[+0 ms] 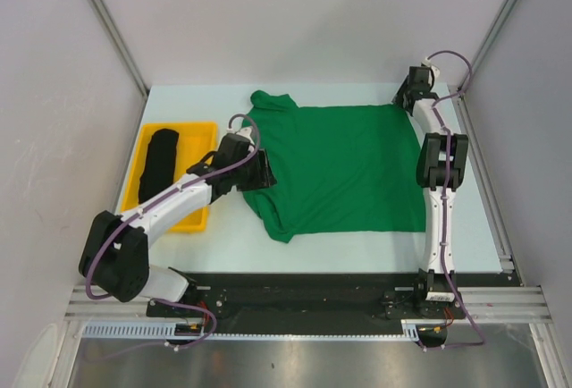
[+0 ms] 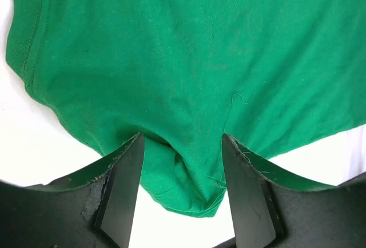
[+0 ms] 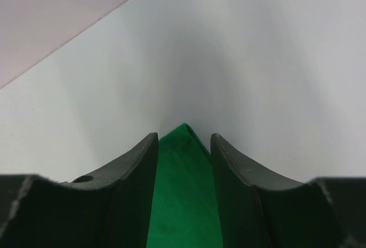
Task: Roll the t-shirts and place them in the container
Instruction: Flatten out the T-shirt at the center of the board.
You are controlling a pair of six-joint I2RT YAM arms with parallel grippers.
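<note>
1. The bench point(image 1: 357, 249) carries the green t-shirt point(image 1: 344, 169), spread flat for rolling.
2. The yellow tray point(image 1: 179, 126) stores the black t-shirt point(image 1: 161, 160), already rolled.
3. The left end effector point(image 2: 182, 139) hovers open above the shirt's left edge, and the right end effector point(image 3: 184, 136) straddles its far corner, probably to keep the cloth taut. Neither is clenched yet.

Spotting a yellow tray point(image 1: 198, 138) sitting on the pale table point(image 1: 357, 249), just left of the left gripper point(image 1: 267, 172).
</note>
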